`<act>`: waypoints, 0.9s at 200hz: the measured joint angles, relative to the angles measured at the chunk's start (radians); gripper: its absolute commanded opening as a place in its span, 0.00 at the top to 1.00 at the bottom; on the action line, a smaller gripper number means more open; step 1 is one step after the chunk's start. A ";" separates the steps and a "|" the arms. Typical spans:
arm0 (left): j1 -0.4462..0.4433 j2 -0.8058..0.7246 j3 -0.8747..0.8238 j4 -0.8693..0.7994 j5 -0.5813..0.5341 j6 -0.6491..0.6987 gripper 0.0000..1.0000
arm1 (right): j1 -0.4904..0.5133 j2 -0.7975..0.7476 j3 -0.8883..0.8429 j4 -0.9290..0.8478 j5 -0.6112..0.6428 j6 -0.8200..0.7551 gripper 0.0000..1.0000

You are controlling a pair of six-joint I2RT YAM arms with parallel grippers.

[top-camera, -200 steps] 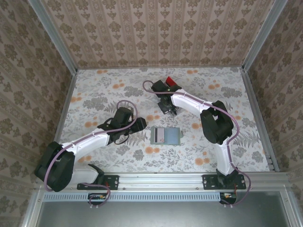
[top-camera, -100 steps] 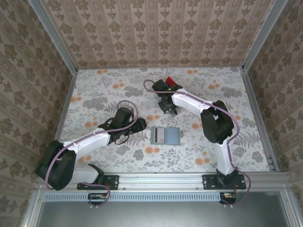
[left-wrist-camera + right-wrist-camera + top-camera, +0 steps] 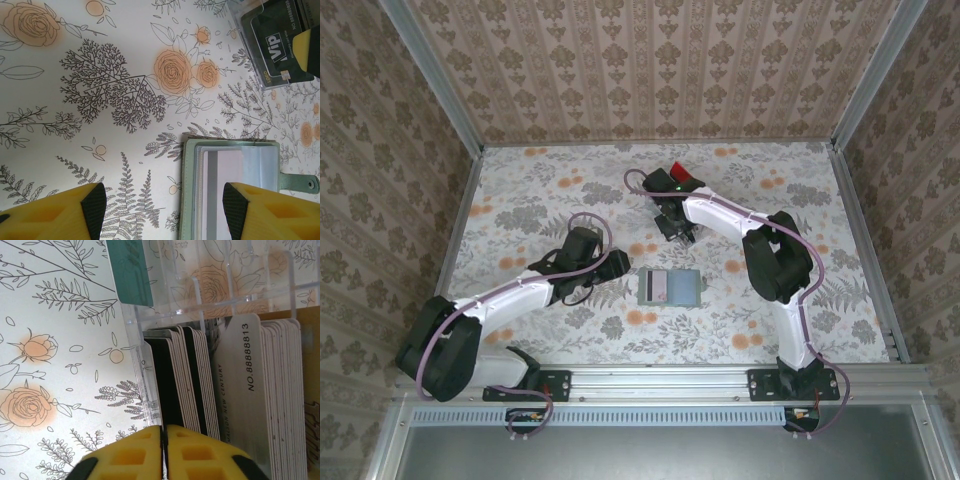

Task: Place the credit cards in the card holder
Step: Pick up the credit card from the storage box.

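Observation:
The card holder point(image 3: 670, 288), a sage-green wallet, lies open at mid-table; its inner slots point(image 3: 240, 170) show in the left wrist view. My left gripper point(image 3: 165, 205) hangs open just above its left edge, one fingertip over the cloth and the other over the wallet, and it is also seen from above point(image 3: 617, 265). The credit cards point(image 3: 235, 390) stand on edge in a clear tray point(image 3: 210, 295). My right gripper point(image 3: 164, 452) is shut over the tray's near end, its jaws pinched on the top edge of a dark credit card point(image 3: 162, 375). That card's "VIP" face point(image 3: 275, 45) shows in the left wrist view.
The clear tray has a red end piece point(image 3: 682, 176) and stands behind the wallet. A teal card point(image 3: 131, 270) sits at the tray's far end. Flowered cloth point(image 3: 540, 190) covers the table, which has metal rails and patterned walls around it.
My right gripper has stayed in place over the tray, still pinched. The left arm and the wallet have not moved.

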 measured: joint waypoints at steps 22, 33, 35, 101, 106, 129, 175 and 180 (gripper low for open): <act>0.000 0.000 0.000 0.000 0.000 0.000 0.33 | 0.000 -0.002 0.000 0.000 0.000 0.000 0.95; 0.000 0.000 0.000 0.000 0.001 0.000 0.33 | 0.000 -0.005 0.000 -0.001 -0.003 0.000 0.95; 0.000 0.000 0.000 0.000 0.001 0.000 0.33 | 0.000 -0.005 0.000 -0.001 -0.005 0.000 0.95; 0.000 0.000 0.007 -0.002 0.011 0.000 0.33 | -0.019 -0.149 -0.044 -0.006 -0.084 0.004 0.96; 0.000 0.000 0.010 -0.003 0.013 0.000 0.33 | -0.023 -0.159 -0.045 -0.006 -0.090 0.008 0.97; 0.000 0.000 0.024 -0.003 0.024 0.000 0.33 | -0.038 -0.192 -0.055 -0.001 -0.121 0.026 0.98; 0.005 0.000 0.031 0.023 0.076 -0.014 0.31 | -0.082 -0.341 -0.215 0.064 -0.310 0.138 1.00; 0.007 0.000 0.031 0.033 0.088 -0.020 0.31 | -0.090 -0.370 -0.244 0.082 -0.341 0.162 1.00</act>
